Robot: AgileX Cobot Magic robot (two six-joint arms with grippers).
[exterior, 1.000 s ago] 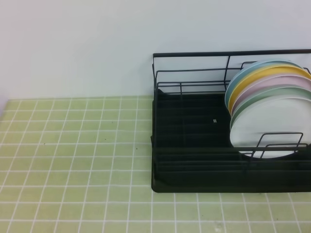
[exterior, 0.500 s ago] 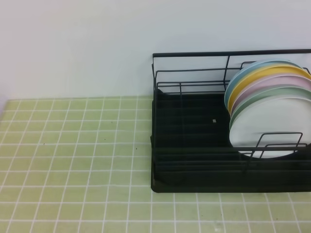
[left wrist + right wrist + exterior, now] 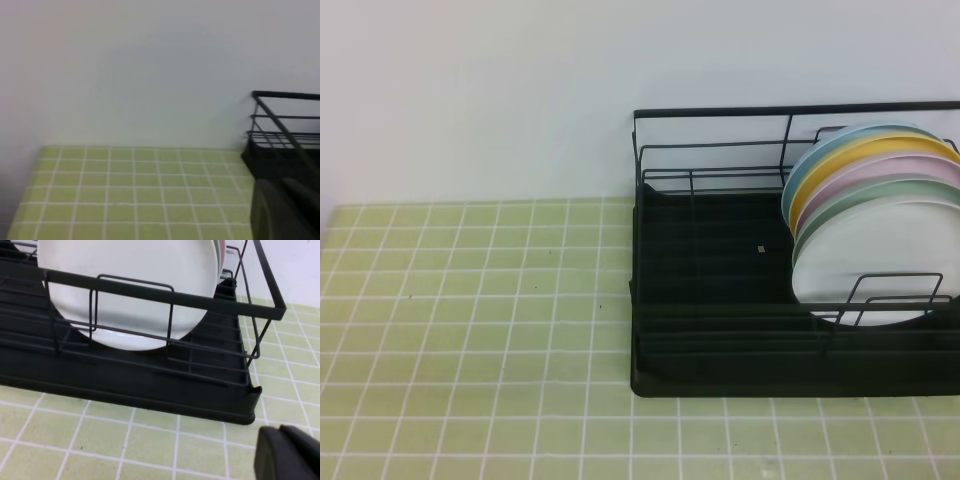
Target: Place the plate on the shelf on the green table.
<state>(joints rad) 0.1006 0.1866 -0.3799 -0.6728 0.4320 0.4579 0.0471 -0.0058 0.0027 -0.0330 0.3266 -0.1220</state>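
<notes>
Nothing is moving between the earlier overhead pictures and now: the plate (image 3: 868,268) is standing on edge at the front of the coloured stack in the shelf (image 3: 720,300), which is sitting on the green tabletop (image 3: 470,330). I am reading both pincers as closed and empty. The right pincer (image 3: 287,452) is hanging nearer, with the plate (image 3: 130,285) ahead and to its left behind the front wires, face toward me; the left pincer (image 3: 282,210) is lying well off by the shelf's far end.

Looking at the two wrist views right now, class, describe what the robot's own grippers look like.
Little shows. The right gripper appears only as a dark, matte black, rounded block at the picture's lower corner. The left gripper is a blurred dark rounded shape. No cables, markings or arms are visible; the high view shows neither.
</notes>
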